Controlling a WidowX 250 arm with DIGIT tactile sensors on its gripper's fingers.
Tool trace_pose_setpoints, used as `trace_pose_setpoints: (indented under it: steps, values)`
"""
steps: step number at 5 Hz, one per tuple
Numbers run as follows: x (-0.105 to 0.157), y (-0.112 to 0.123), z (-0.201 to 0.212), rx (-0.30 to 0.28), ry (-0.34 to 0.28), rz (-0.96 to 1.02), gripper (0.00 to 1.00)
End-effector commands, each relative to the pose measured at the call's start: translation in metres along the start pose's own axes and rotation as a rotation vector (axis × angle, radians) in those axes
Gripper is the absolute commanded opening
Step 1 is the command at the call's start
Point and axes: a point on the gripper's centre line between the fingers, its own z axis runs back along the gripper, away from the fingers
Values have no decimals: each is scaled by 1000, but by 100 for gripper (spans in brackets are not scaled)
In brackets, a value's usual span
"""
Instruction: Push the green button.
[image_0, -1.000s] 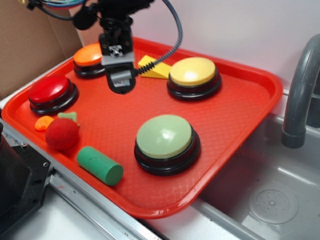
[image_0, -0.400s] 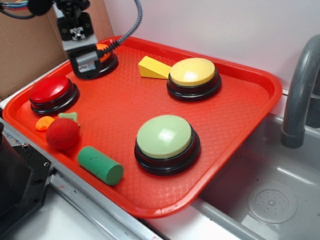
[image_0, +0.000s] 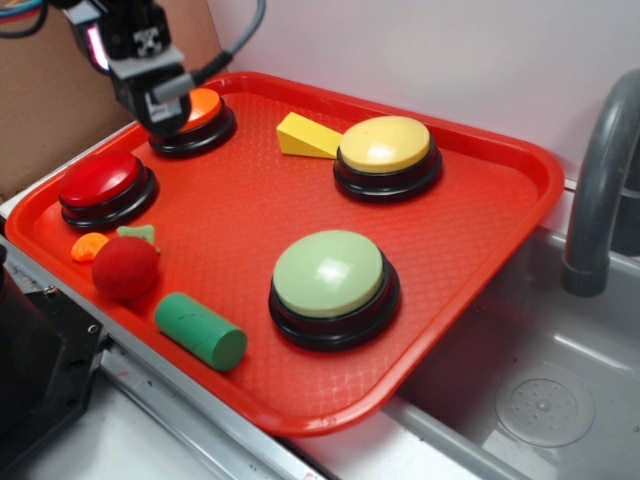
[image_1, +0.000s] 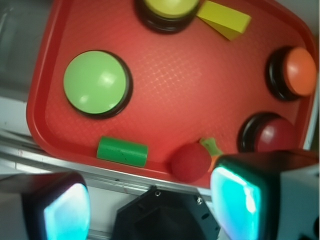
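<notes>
Nearest the front edge of the red tray (image_0: 480, 300) lies a green foam cylinder (image_0: 200, 331), w/ a red ball (image_0: 124, 267) just left of it. The green button (image_0: 330, 274) sits front-centre on the tray, untouched. Farther back: red button (image_0: 100, 180) at left, yellow button (image_0: 386, 144) at right. The tool (image_0: 158, 100) hovers over the tray's front-left edge, well apart from the green button, fingers spread w/ nothing between.

Open tray centre, clutter at edges.
Bare red plastic tray (image_0: 230, 215) floor runs btwn the gripper (image_0: 160, 95) above the front-left edge & the large pale-green domed button (image_0: 330, 275). Flanking it: yellow foam wedge (image_0: 305, 135) & yellow domed button (image_0: 385, 145) at back; red domed button (image_0: 100, 180), red foam ball (image_0: 125, 268), dark-green foam cylinder (image_0: 200, 330) at front-left.
</notes>
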Motion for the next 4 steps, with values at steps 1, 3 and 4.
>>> trace_pose_setpoints:
  steps: [1,3,4]
  values:
    - [1,-15,19,-22,-43,98,100]
    - [2,-12,14,-22,-7,157,100]
    - [4,-13,11,-31,-13,136,100]
